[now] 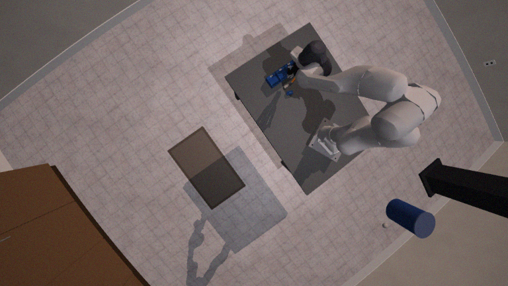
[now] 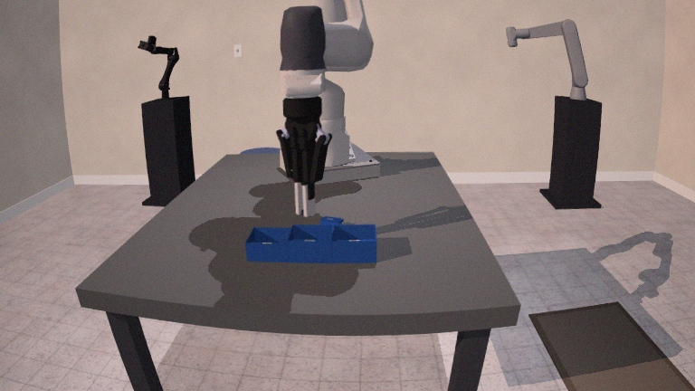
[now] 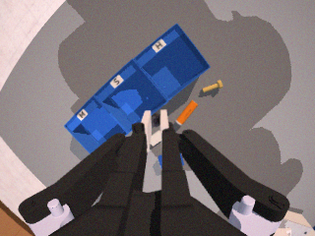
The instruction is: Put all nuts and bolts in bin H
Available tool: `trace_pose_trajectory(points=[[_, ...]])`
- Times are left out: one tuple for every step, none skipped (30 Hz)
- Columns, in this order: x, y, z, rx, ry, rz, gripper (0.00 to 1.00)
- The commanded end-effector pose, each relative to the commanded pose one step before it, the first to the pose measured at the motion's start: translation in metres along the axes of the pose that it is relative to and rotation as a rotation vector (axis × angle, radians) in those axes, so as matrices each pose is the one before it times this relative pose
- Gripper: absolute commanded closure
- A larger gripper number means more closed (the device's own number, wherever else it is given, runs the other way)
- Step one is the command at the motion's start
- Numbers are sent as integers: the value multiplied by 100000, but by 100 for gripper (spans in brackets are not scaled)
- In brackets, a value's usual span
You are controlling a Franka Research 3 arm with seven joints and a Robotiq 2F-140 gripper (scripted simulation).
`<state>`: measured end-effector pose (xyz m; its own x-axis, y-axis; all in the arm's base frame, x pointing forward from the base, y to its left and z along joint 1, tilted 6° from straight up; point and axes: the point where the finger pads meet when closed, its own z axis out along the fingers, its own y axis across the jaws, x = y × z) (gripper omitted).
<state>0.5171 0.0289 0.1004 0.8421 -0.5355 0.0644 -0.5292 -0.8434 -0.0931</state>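
Barely visible, dark piece (image 3: 157, 119) (image 2: 302, 211), in gripper (image 1: 290, 72) (image 2: 302, 213) (image 3: 156, 119)

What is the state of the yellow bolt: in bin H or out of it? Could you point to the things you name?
Out: the yellow bolt (image 3: 213, 87) lies on its side on the table (image 1: 284, 133) (image 2: 410, 289) (image 3: 246, 64), beside bin H (image 1: 288, 63) (image 2: 266, 251) (image 3: 184, 56), not touching it.

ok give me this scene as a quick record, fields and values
gripper: shut on small dark piece, possibly a nut
bin H: end compartment, beside S
brass bolt: on table, outside bin H
orange item: on table, between bolt and white item
blue block: on table, outside bins
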Motion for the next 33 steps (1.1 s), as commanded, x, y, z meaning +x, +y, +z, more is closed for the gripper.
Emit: trace_pose_trajectory(points=[[553, 376, 86, 189, -984, 420, 93], [551, 238, 0, 0, 0, 5000, 93], [562, 210, 0, 0, 0, 5000, 93], [572, 182, 0, 0, 0, 5000, 93], [580, 153, 0, 15, 55, 3747, 93], [585, 131, 0, 58, 101, 2125, 93], [588, 119, 1, 74, 87, 2250, 93], [0, 0, 0, 0, 0, 0, 93], [0, 0, 0, 0, 0, 0, 93], [591, 106, 1, 50, 33, 6135, 93], [596, 69, 1, 101, 70, 1930, 93], [597, 58, 2, 108, 61, 1948, 93], [598, 46, 2, 108, 63, 1942, 93], [599, 34, 2, 105, 71, 1979, 93], [600, 22, 3, 104, 82, 2030, 93], [200, 3, 1, 104, 94, 2078, 93], [0, 0, 0, 107, 102, 2123, 93], [0, 0, 0, 99, 74, 2097, 93], [0, 0, 0, 88, 29, 1996, 93], [0, 0, 0, 82, -14, 1884, 93], [0, 0, 0, 78, -42, 1819, 93], [-14, 1, 0, 67, -63, 1764, 93], [-19, -1, 0, 27, -89, 1704, 93], [-20, -2, 0, 23, -93, 1648, 93], [0, 0, 0, 0, 0, 0, 93], [0, 0, 0, 0, 0, 0, 93], [-14, 0, 0, 40, -236, 4230, 93], [-10, 2, 0, 5, -76, 1453, 93], [-8, 3, 0, 0, -71, 1519, 93], [-5, 4, 0, -7, -63, 1515, 93], [-3, 4, 0, -15, -54, 1513, 93], [-2, 4, 0, -22, -46, 1510, 93], [-1, 4, 0, -29, -38, 1507, 93]])
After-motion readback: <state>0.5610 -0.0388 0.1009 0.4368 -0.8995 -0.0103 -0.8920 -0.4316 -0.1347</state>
